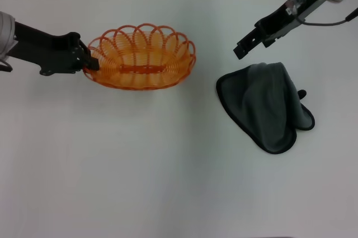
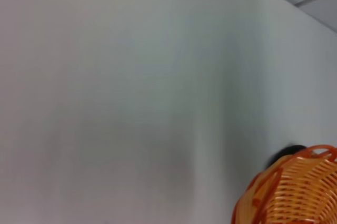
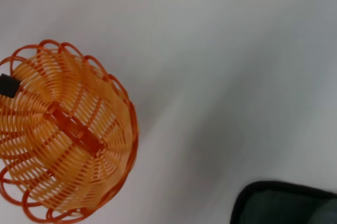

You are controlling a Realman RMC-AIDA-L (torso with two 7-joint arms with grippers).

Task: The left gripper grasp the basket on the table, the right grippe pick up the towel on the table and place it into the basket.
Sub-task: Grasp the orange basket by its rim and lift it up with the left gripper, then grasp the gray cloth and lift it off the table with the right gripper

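Head view, nearest first: the towel (image 1: 267, 106) lies rumpled and folded on the white desk (image 1: 140, 171) at about four o'clock from the desk's middle, well apart from the basket (image 1: 141, 57). Nothing holds it yet. Just beyond it, at its twelve o'clock, the right claw (image 1: 241, 50) hangs above the desk, clear of the cloth; whether its fingers are spread I cannot tell. Farther off at ten o'clock sits the orange basket, empty, with the left claw (image 1: 89, 61) at its nine o'clock rim. It looks pinched on the wire loops there, though the fingertips are partly hidden.

The step in hand seems to be the right arm's reach for the towel. To do it well, I would bring the claw down onto a raised fold near the cloth's middle rather than the thin stitched edge, so the towel lifts as one bundle and does not trail. The carry then runs towards nine o'clock. The left claw should hold the basket steady, since it looks light and could slide.
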